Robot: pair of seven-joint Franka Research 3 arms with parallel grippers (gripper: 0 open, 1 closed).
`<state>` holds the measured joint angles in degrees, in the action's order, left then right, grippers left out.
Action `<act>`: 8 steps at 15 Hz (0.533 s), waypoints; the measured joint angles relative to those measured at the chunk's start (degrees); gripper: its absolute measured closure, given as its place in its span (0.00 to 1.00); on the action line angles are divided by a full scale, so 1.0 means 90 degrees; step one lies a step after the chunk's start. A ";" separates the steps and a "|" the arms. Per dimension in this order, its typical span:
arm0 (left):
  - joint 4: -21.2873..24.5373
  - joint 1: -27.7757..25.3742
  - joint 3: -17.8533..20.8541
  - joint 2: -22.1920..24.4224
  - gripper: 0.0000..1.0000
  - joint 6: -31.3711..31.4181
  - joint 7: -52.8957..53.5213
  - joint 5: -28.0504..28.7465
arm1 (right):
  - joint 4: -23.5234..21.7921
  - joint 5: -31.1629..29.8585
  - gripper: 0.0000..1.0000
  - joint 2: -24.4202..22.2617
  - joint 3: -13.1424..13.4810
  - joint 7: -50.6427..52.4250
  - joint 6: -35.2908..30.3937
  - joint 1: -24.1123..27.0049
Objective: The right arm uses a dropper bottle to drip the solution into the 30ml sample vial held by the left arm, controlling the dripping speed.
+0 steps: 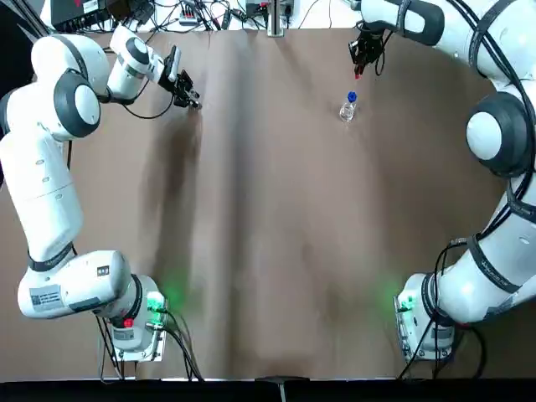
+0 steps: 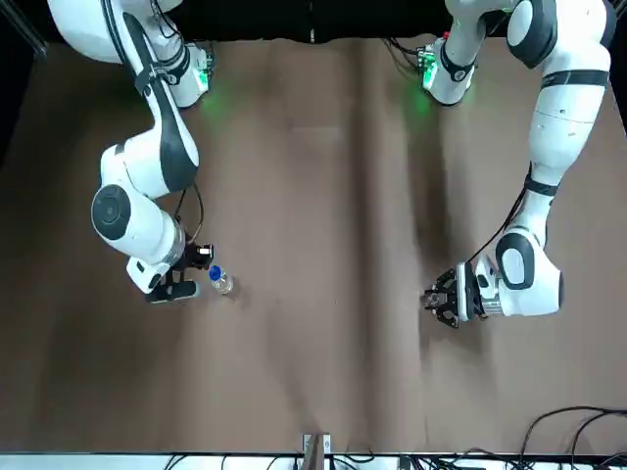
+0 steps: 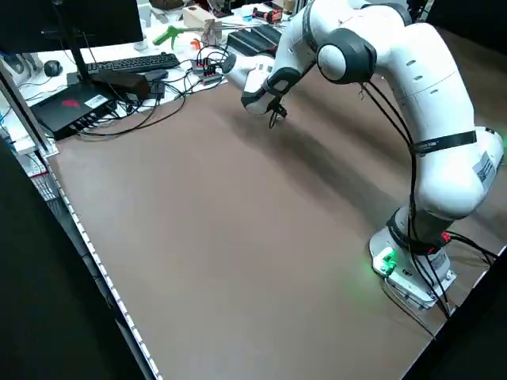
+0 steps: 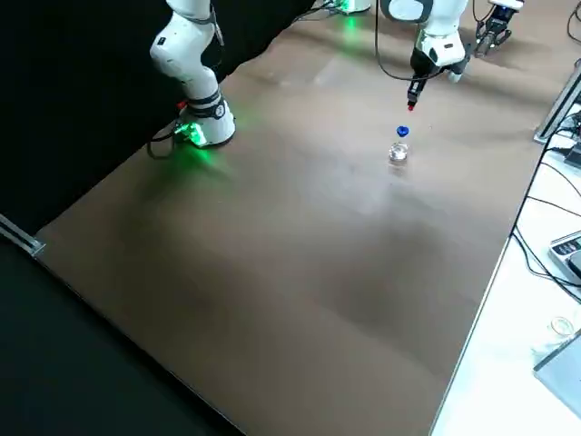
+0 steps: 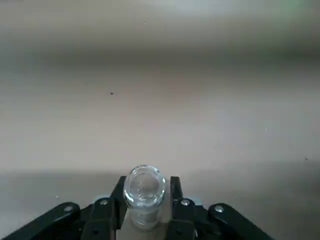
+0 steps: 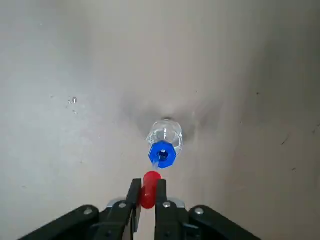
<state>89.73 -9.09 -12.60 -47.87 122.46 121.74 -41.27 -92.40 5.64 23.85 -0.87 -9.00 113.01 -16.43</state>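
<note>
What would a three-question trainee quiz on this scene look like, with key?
1. True or false: the sample vial is standing on the table.
2. Fill in: the collar of the dropper bottle is ____.
3. Multiple choice: what does the right gripper hold? a) the vial; b) the red-tipped dropper; c) nothing.

Key: 1 true, between the left gripper's open fingers; 2 blue; 3 b.

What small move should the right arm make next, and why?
Probably lift the dropper clear of the bottle: the right pincer grips its red bulb above the blue neck, while the vial is across the table between the left pincer's open fingers. Whether the dropper is filled, I can't tell.
</note>
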 joint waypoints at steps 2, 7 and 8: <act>-0.0019 -0.0013 0.0001 0.0000 0.63 0.0001 0.0000 0.0000 | 0.0001 0.0000 0.84 -0.0037 0.0002 -0.0002 -0.0004 0.0000; -0.0041 -0.0036 0.0002 0.0000 0.68 0.0002 0.0002 0.0000 | 0.0027 0.0007 0.84 -0.0178 0.0015 -0.0013 -0.0110 0.0006; -0.0042 -0.0035 0.0002 0.0000 0.68 0.0002 0.0002 0.0000 | 0.0037 0.0025 0.84 -0.0200 0.0015 -0.0015 -0.0151 0.0006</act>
<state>89.35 -9.40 -12.59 -47.87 122.47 121.75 -41.27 -92.07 5.86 22.05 -0.74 -9.13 111.66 -16.37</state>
